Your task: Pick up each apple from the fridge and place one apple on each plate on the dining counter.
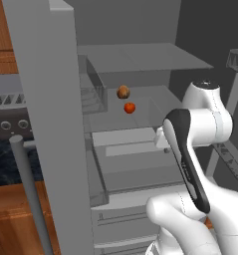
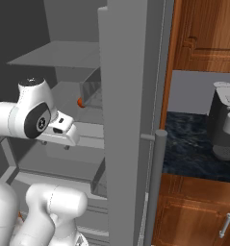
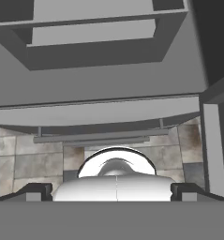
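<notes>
Orange-red apple (image 1: 129, 107) sits on a grey fridge shelf (image 1: 140, 117), mid-depth, nearer its left edge; a duller brownish one (image 1: 123, 92) just behind. Round, no long axis to line up. Gripper (image 3: 111, 190) points down at the floor, fingertips spread, empty. Swing level with the shelf first, then straight in.

Flat, even rendered light is seen throughout, with no single source to be made out. The fridge (image 1: 140, 119) interior is dimly shaded in grey, darkest at its upper back corners. Soft gloss is carried by the orange-red apple (image 1: 129, 107) and the white arm. Edges are slightly soft and jagged; no glare, blur or edge distortion is noted.
</notes>
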Controlling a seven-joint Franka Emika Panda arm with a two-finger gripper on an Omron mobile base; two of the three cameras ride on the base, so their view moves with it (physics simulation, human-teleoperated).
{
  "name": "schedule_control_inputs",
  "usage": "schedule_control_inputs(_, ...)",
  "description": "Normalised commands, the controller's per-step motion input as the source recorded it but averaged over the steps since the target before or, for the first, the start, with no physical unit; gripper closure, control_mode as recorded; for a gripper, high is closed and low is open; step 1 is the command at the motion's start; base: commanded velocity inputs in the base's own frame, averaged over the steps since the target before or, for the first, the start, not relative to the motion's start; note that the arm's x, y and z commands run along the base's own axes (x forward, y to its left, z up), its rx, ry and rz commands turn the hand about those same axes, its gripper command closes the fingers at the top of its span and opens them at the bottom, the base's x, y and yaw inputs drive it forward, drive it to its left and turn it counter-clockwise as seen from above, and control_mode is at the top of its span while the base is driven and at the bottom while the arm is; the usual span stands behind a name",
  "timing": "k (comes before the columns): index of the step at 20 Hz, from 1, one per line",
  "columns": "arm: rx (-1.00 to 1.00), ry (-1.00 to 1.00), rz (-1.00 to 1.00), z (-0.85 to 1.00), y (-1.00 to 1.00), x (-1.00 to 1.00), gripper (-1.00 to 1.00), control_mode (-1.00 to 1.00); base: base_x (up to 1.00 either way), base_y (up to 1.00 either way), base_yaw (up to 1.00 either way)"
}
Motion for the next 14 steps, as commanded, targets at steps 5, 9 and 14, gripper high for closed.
schedule_control_inputs(5, 0.00, 0.00, 0.00, 0.00, 0.00, 0.00, -1.00, 1.00, 0.10, 0.04, 0.00)
schedule_control_inputs(9, 0.00, 0.00, 0.00, 0.00, 0.00, 0.00, -1.00, 1.00, 0.00, 0.11, 0.00)
schedule_control_inputs(14, -0.03, -0.31, 0.02, 0.14, 0.26, 0.08, -1.00, -1.00, 0.00, 0.07, 0.00)
